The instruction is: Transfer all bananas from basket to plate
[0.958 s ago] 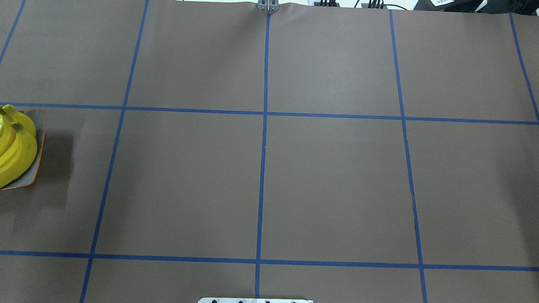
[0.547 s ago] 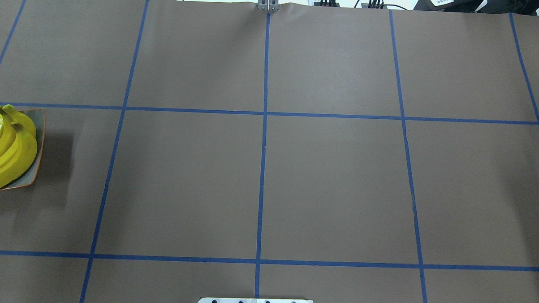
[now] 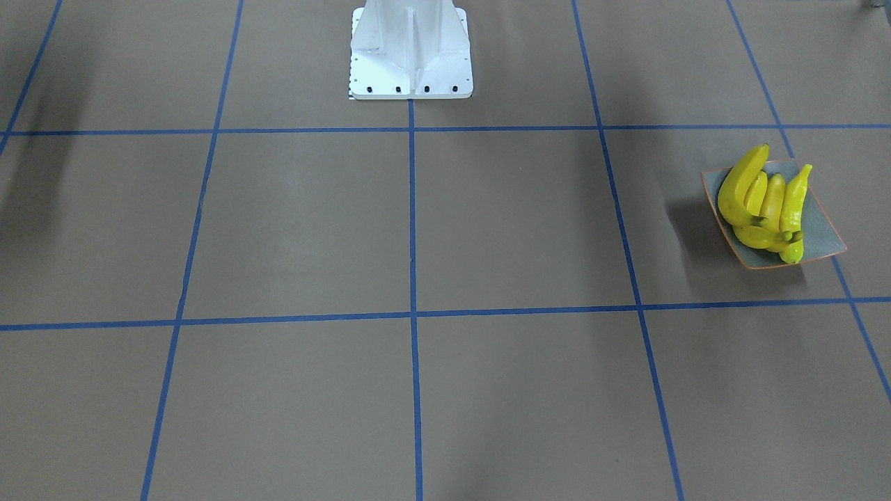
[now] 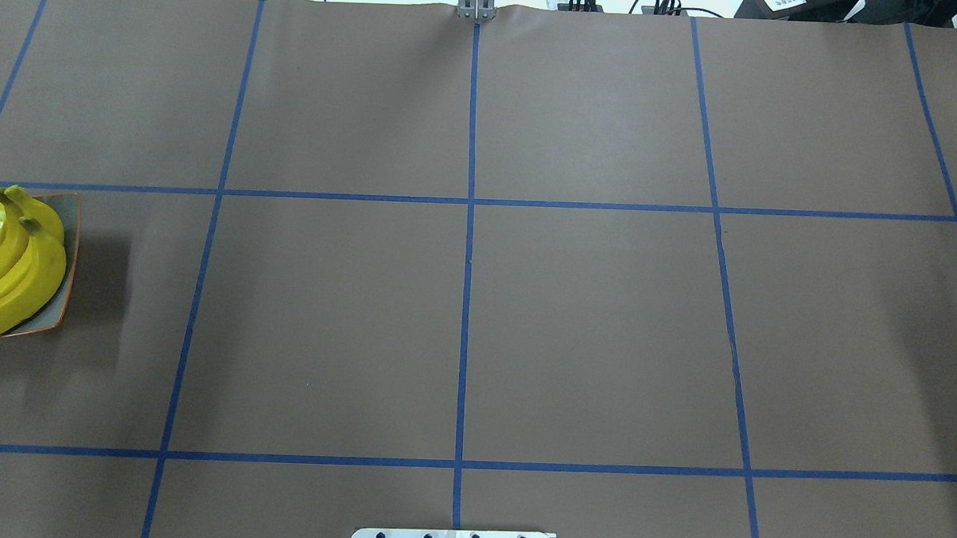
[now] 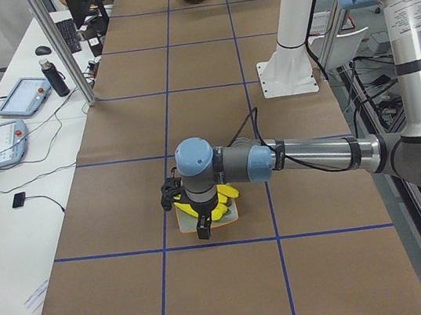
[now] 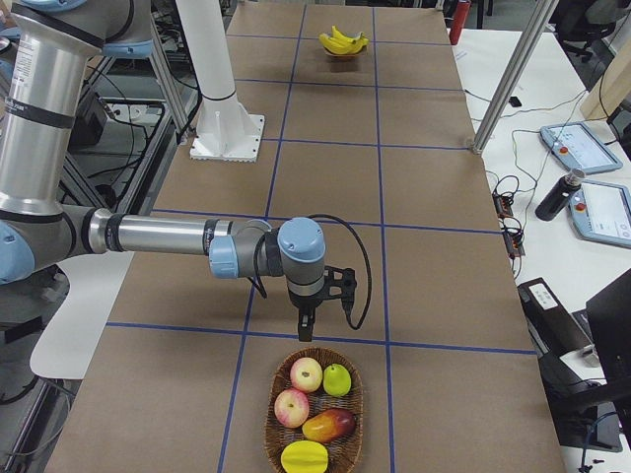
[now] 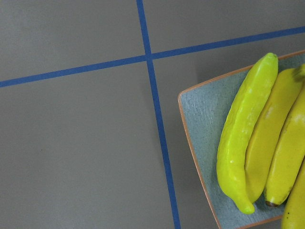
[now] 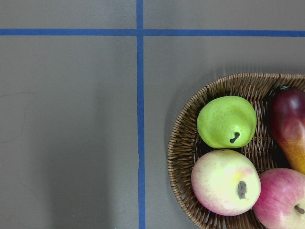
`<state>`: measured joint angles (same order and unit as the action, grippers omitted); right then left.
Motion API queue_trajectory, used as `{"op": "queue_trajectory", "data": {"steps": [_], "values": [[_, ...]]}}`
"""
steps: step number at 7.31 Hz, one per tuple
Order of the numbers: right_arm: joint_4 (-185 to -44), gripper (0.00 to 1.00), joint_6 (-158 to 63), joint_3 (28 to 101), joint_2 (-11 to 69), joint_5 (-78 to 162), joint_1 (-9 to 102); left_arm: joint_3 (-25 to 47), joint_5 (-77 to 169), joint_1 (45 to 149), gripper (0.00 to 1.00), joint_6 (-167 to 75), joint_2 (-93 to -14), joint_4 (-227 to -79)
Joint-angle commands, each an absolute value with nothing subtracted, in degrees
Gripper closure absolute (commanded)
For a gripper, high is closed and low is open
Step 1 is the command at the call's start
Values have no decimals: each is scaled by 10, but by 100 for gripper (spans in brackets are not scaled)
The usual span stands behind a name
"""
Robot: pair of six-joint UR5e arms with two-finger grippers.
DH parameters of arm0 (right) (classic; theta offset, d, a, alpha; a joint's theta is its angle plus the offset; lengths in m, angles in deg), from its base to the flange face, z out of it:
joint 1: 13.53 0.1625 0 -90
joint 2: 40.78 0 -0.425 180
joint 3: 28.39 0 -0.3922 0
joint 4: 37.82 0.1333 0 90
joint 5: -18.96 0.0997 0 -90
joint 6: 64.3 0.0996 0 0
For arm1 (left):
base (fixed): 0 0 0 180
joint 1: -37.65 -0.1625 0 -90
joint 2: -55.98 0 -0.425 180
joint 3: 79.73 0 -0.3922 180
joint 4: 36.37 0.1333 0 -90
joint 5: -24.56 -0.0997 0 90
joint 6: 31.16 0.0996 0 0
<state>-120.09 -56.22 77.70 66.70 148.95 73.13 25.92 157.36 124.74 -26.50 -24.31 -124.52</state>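
Here the bananas (image 3: pixel 762 202) lie piled together on the plate (image 3: pixel 821 233) at the middle right of the front-facing view; the left gripper (image 5: pixel 204 234) hangs over the plate in the left side view, and I cannot tell how its jaws stand; the right gripper (image 6: pixel 307 331) hangs just above the fruit basket (image 6: pixel 269 424) at the bottom of the right side view, jaws likewise unreadable.

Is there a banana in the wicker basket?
No, the wicker basket holds only apples, a green pear, a mango and a ribbed yellow fruit.
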Motion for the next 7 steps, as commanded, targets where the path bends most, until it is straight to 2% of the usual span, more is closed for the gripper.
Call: {"op": "queue_trajectory", "data": {"steps": [1,7], "values": [[-1201,0,-562,777,668,1489,731,259,1574,1247,0,-265,-241,-1244],[-1201,0,-561,777,668,1489,731,260,1573,1248,0,-265,-232,-1244]]}}
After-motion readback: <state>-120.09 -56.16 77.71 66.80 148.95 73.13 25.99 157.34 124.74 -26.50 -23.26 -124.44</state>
